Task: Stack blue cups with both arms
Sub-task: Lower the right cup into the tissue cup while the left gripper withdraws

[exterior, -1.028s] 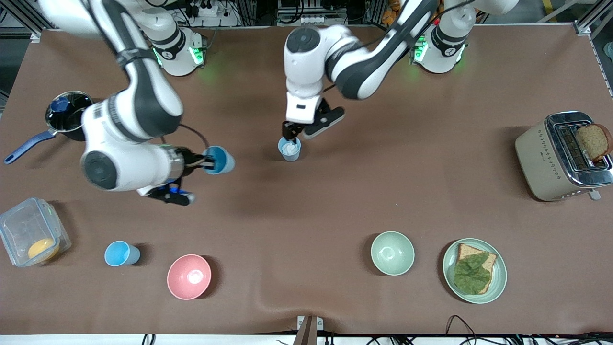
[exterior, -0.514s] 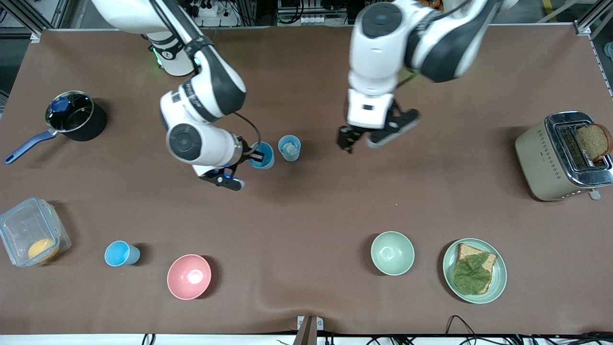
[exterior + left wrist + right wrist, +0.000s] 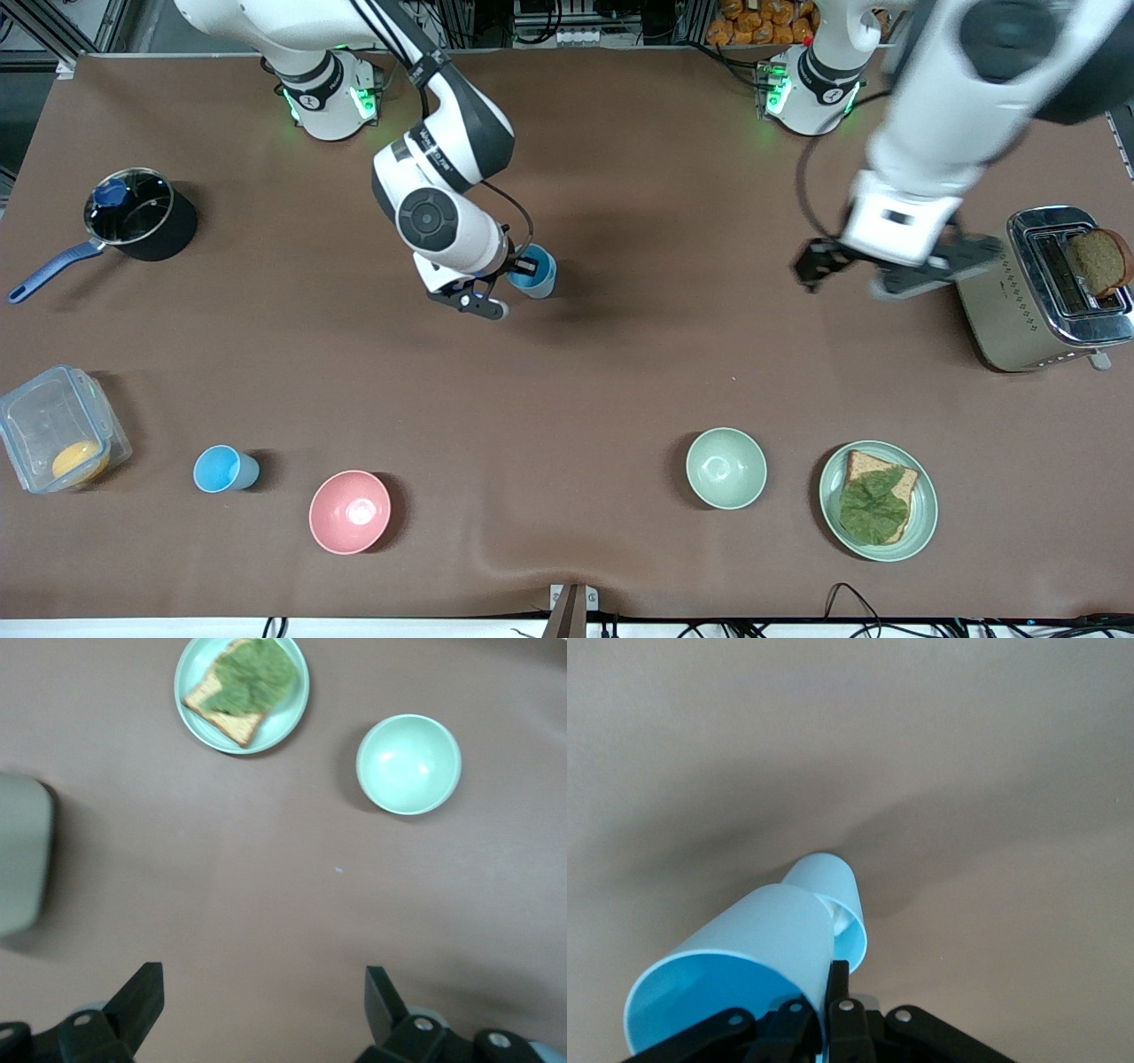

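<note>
Brown table (image 3: 620,372), 3 blue cups in sight. Scanning the front view from the right arm's end: 1 spare cup (image 3: 224,469) stands alone near the pink bowl (image 3: 349,511), well apart from both grippers. At mid-table the right gripper (image 3: 523,266) is clenched on the rim of a sky-blue cup (image 3: 530,271), wall pinched between its fingers (image 3: 837,992). The right wrist view shows this held cup (image 3: 735,979) tilted, its base just above the mouth of a paler cup (image 3: 833,899) standing on the table; whether they touch is unclear.

Step in hand, by judgement: nesting the held cup into the standing one. Next move calls for levelling it over the mouth, lowering straight in, then letting go; a skewed entry could tip the lower cup.

Toward the toaster (image 3: 1036,292), the left gripper (image 3: 811,266) is over bare table, fingers (image 3: 133,1001) spread wide, holding nothing, on the move.
</note>
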You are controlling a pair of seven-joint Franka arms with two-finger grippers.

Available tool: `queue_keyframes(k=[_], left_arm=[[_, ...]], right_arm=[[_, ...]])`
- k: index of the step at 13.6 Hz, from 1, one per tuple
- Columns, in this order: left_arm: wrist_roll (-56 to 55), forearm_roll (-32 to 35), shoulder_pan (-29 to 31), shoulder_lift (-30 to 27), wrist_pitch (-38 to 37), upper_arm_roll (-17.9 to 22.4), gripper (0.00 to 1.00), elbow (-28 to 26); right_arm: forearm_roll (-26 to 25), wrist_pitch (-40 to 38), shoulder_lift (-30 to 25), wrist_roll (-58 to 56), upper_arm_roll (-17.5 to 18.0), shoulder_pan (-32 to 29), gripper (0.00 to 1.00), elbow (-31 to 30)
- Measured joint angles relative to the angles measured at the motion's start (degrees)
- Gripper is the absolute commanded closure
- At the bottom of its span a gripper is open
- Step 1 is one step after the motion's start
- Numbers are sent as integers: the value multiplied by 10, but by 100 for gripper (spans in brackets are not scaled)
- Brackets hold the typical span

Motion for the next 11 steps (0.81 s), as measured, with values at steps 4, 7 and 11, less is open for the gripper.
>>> queue_keyframes(k=[4, 7, 11], left_arm=[[79, -22, 59, -8, -45, -1, 0, 23], [175, -24, 113, -18, -96, -1, 0, 59], [295, -57, 182, -25, -112, 2, 0, 67]], right_arm=[[0, 0, 0, 16, 0, 20, 100, -12], [0, 0, -1, 18, -1, 22, 100, -15], [-2, 0, -1, 18, -3, 22, 0, -23]])
